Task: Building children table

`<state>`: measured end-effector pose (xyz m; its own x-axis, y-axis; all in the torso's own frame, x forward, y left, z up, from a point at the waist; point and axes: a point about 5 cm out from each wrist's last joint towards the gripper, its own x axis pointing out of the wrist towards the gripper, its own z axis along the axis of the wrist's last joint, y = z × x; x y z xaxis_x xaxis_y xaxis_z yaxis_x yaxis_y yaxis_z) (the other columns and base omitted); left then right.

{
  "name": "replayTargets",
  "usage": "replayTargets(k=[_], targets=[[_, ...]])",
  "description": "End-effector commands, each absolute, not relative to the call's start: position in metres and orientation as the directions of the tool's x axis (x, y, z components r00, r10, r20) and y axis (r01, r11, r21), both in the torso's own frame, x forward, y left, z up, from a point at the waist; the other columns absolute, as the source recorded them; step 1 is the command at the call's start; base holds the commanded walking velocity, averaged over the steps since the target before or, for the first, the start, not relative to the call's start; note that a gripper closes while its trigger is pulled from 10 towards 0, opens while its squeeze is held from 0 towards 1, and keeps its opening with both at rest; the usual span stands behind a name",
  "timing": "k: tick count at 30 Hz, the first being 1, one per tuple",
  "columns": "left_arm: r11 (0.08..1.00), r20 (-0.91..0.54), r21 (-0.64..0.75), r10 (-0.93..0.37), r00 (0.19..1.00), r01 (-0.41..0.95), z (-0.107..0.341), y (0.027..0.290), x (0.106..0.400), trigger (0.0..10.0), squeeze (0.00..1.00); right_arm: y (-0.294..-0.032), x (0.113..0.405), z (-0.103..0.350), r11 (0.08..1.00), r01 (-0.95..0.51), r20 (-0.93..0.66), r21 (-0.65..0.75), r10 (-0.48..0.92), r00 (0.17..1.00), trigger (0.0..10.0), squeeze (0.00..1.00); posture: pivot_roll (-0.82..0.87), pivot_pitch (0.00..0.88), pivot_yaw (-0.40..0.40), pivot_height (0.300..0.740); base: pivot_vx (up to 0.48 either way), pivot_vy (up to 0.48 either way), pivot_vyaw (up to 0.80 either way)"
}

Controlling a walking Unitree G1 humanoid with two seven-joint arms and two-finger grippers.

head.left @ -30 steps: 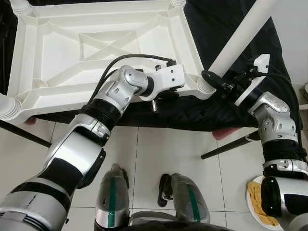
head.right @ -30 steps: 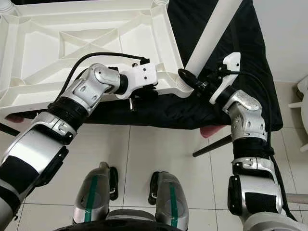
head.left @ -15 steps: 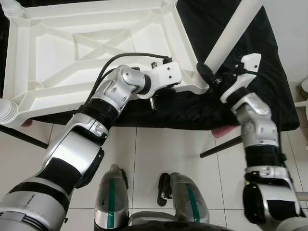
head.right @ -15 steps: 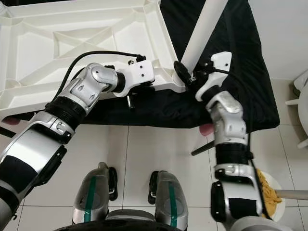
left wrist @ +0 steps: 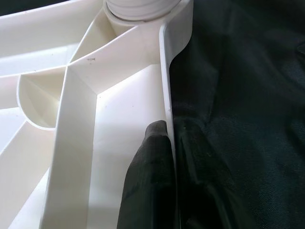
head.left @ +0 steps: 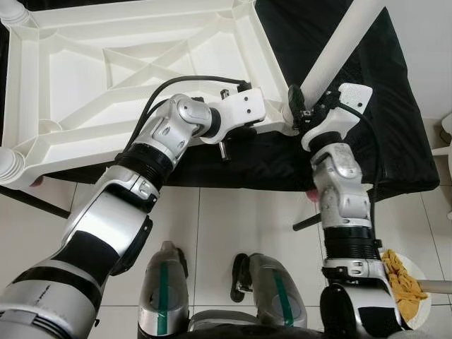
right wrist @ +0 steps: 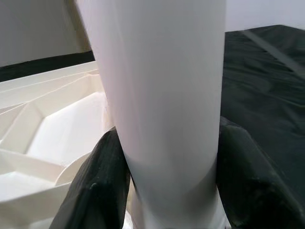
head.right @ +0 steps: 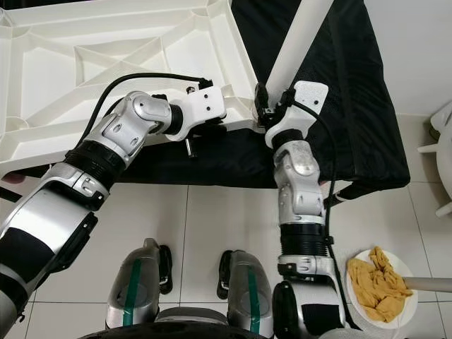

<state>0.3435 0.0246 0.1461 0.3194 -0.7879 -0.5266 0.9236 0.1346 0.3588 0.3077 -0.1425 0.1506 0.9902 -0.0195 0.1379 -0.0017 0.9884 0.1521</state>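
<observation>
The white plastic table top (head.left: pixel 127 78) lies upside down on a black cloth (head.left: pixel 381 120). My left gripper (head.left: pixel 241 133) is shut on its near rim; in the left wrist view the black fingers (left wrist: pixel 148 176) pinch the thin rim wall close to the near right corner socket (left wrist: pixel 143 9). A white round table leg (head.left: pixel 339 46) stands slanted in that corner socket. My right gripper (head.left: pixel 300 113) is shut around the leg's lower end, one pad (right wrist: pixel 97 191) on each side of it. Leg stubs sit at the near left corner (head.left: pixel 8 164) and the far left corner (head.left: pixel 18 10).
The cloth-covered stand has thin black legs (head.left: pixel 311 222) reaching onto the white tiled floor. A white plate with a yellow cloth (head.right: pixel 378 279) lies on the floor at the right. My own feet (head.left: pixel 166 296) stand just before the stand.
My right forearm has swung inward to below the leg, and its gripper has turned around the leg while holding it. The left gripper keeps its hold on the rim. The camera has shifted slightly.
</observation>
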Motion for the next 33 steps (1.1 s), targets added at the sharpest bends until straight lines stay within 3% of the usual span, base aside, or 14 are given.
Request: replayTargets(k=[1,14,17,18,30,31,33], targets=[[0.084,-0.504,0.375,-0.818,0.279,0.923,0.148,0.012,0.338,10.0,0.00,-0.141,0.307,0.153,0.984,0.052,0.131,0.171,-0.075,0.989,10.0,0.00,-0.01,0.053,-0.056,0.740,0.000,0.000,0.00],[0.081,-0.505,0.372,-0.819,0.274,0.925,0.147,0.013,0.337,10.0,0.00,-0.145,0.304,0.151,0.983,0.079,0.112,0.164,-0.098,0.989,10.0,0.00,-0.01,0.052,-0.053,0.740,0.000,0.000,0.00],[0.080,-0.505,0.370,-0.819,0.273,0.926,0.146,0.012,0.336,10.0,0.00,-0.143,0.303,0.150,0.984,0.072,0.111,0.163,-0.091,0.990,10.0,0.04,-0.01,0.050,-0.055,0.740,0.000,0.000,0.00],[0.079,-0.505,0.368,-0.820,0.270,0.926,0.145,0.012,0.335,10.0,0.00,-0.142,0.303,0.151,0.985,0.044,0.118,0.169,-0.065,0.991,10.0,1.00,-0.01,0.045,-0.058,0.740,0.000,0.000,0.00],[0.077,-0.504,0.371,-0.820,0.271,0.925,0.144,0.010,0.335,10.0,0.00,-0.149,0.309,0.160,0.963,-0.236,0.179,0.130,0.211,0.961,10.0,1.00,0.00,0.024,-0.065,0.740,0.000,0.000,0.00],[0.077,-0.504,0.372,-0.820,0.271,0.925,0.144,0.010,0.335,10.0,0.00,-0.152,0.310,0.159,0.954,-0.283,0.169,0.102,0.264,0.950,10.0,0.00,0.00,0.020,-0.066,0.740,0.000,0.000,0.00],[0.077,-0.504,0.372,-0.820,0.271,0.925,0.144,0.010,0.335,10.0,0.00,-0.152,0.310,0.159,0.954,-0.283,0.169,0.102,0.264,0.950,10.0,0.00,0.00,0.020,-0.066,0.740,0.000,0.000,0.00]])
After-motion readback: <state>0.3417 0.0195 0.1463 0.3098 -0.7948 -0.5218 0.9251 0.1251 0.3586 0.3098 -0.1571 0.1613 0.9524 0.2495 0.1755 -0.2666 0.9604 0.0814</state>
